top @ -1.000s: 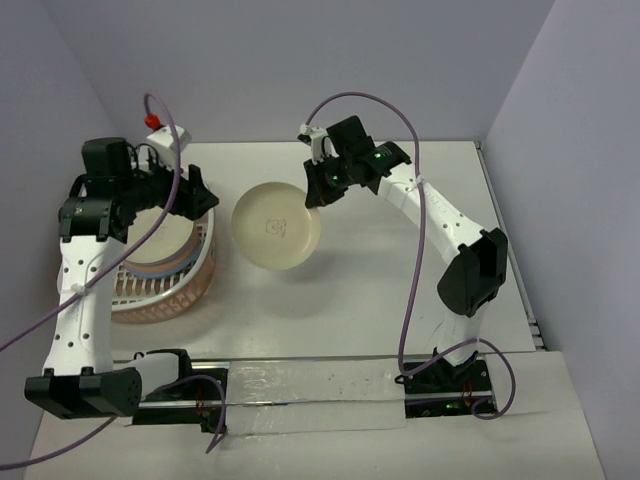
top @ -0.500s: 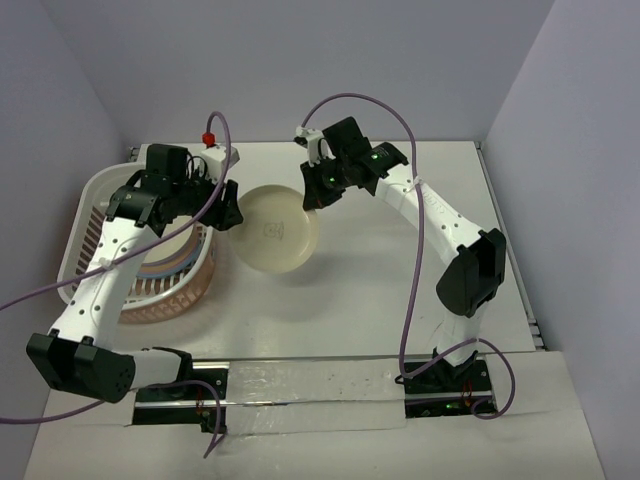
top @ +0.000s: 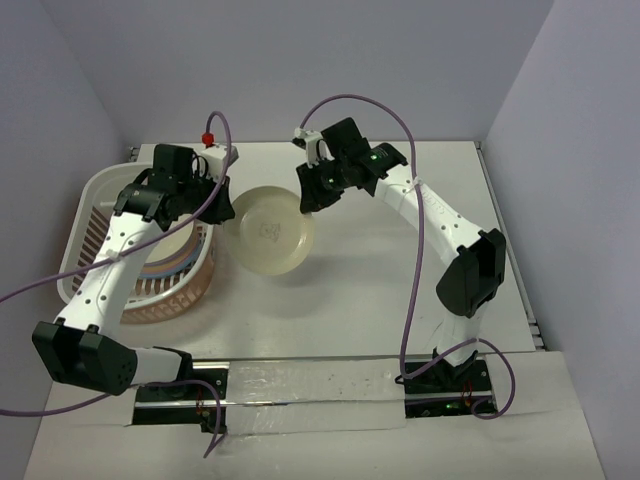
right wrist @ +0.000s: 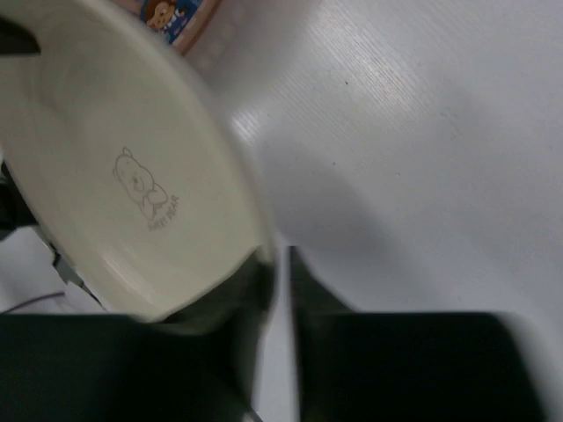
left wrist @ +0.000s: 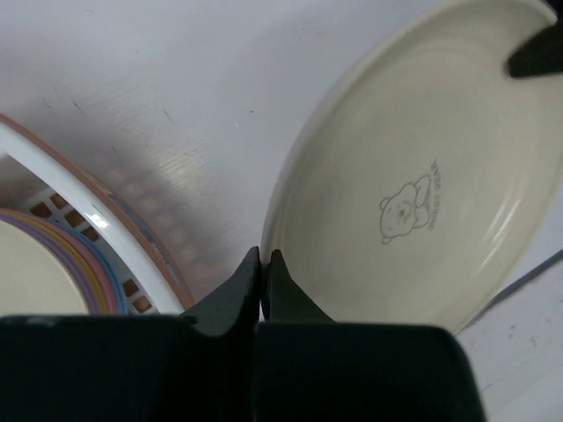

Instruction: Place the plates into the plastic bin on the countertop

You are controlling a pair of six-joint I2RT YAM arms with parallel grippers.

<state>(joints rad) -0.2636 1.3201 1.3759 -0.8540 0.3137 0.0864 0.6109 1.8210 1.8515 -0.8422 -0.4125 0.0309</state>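
swinging across from the plastic bin (top: 88,205), your left pincer (top: 223,210) now clamps the cream plate (top: 268,232) by its left rim; your right pincer (top: 308,196) is releasing its far rim, just right of the bin, so a handover looks underway.

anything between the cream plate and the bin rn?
Only the left tool, pinched on the bin-side rim of the cream round plastic plate. The right tool is releasing the opposite rim. The white-and-pink slotted plastic bin sits right behind the left tool; nothing else intervenes.
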